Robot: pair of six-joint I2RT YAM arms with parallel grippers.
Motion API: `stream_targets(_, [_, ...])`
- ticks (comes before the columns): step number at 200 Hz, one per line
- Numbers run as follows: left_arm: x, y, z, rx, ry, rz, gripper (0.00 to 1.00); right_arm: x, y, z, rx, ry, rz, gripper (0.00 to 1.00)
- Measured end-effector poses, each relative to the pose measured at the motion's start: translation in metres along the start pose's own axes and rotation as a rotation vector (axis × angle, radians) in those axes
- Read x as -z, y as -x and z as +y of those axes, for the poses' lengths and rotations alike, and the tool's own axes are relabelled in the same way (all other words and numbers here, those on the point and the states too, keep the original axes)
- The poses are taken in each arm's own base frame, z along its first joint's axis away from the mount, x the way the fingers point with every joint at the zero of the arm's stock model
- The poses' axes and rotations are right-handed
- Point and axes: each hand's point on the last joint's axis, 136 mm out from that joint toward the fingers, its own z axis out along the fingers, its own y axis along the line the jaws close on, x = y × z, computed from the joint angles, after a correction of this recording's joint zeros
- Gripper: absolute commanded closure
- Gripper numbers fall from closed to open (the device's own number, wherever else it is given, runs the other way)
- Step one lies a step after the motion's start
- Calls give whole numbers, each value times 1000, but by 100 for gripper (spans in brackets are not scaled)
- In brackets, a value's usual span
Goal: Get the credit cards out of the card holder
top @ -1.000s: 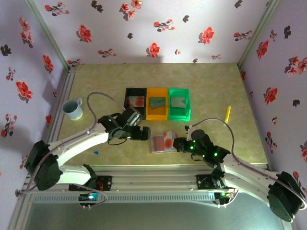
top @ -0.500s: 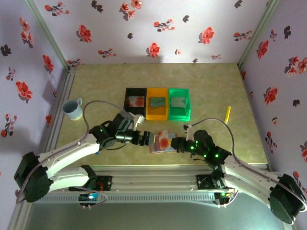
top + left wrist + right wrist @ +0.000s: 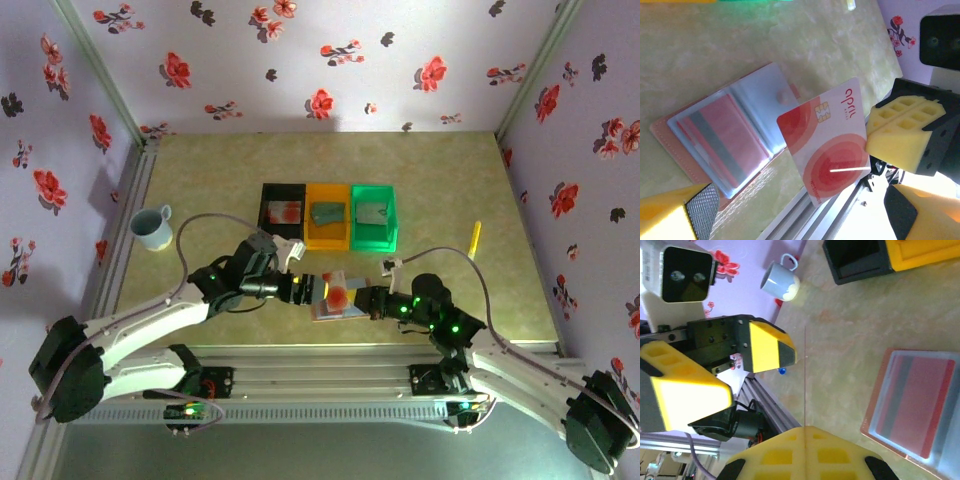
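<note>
R gripper is clamped on one edge of a card, holding it up off the table, prob. as a handover. L gripper has its jaws spread, one finger either side of the card, not touching it yet. Holder lies open flat btw the arms, just under the card, w/ other cards in its sleeves. Bins behind are likely the drop spot.
</note>
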Motion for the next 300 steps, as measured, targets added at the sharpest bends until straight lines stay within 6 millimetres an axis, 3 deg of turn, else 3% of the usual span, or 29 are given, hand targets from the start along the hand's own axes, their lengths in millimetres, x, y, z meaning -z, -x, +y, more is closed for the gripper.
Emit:
stream_targets(123, [-7,7,-21,62,-176,-62,34,0,0,24,18,109,16,100])
stream_targets(191, [-4,14,-35,69,-256,-97,51,-4,-6,27,23,122,40,100])
stream_targets(300, [-4,12,-36,79,-278,-101,71,-4,-6,27,23,122,43,100])
